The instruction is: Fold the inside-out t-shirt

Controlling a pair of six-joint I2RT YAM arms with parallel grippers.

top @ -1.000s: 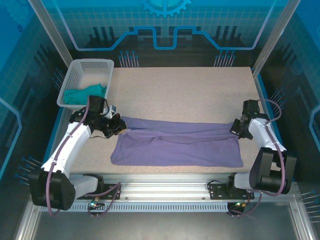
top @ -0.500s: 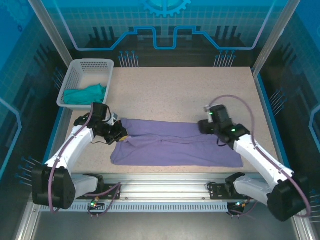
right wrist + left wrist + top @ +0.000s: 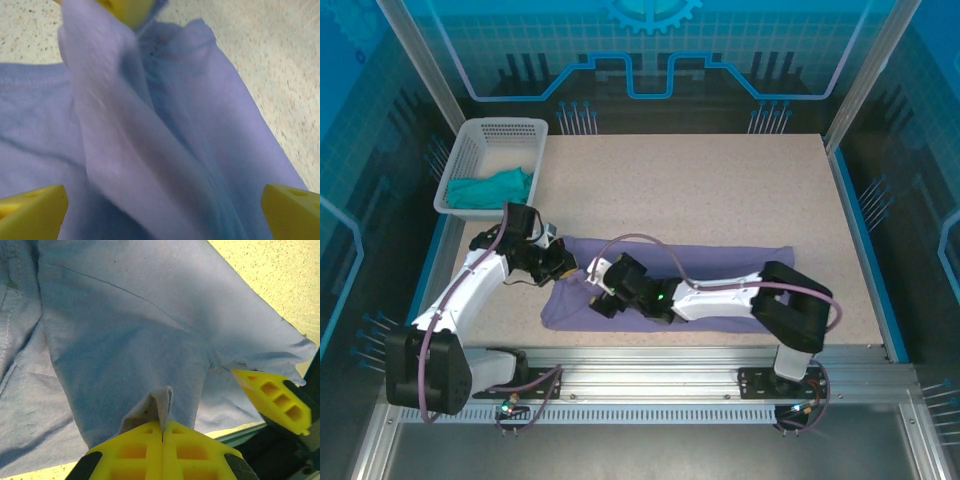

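Two hands meet over the left end of the inside-out t-shirt (image 3: 730, 263), which lies as a long lavender band across the near part of the tabletop (image 3: 720, 190). The left hand (image 3: 162, 429) has its yellow fingers pressed together on a small raised pinch of cloth at that end. Just to its right, the right hand (image 3: 161, 212) hovers low over the same end with its fingers spread wide, one tip on either side of a soft ridge of fabric that runs up toward the left hand. Whether those tips touch the cloth I cannot tell. The right arm (image 3: 720, 300) stretches leftward along the shirt, covering part of its middle. From the two hands the rest of the shirt runs away to the right, lying on the tabletop. Beyond the left hand, at the far left edge, a white basket (image 3: 470, 150) holds a teal-green garment (image 3: 492, 188).
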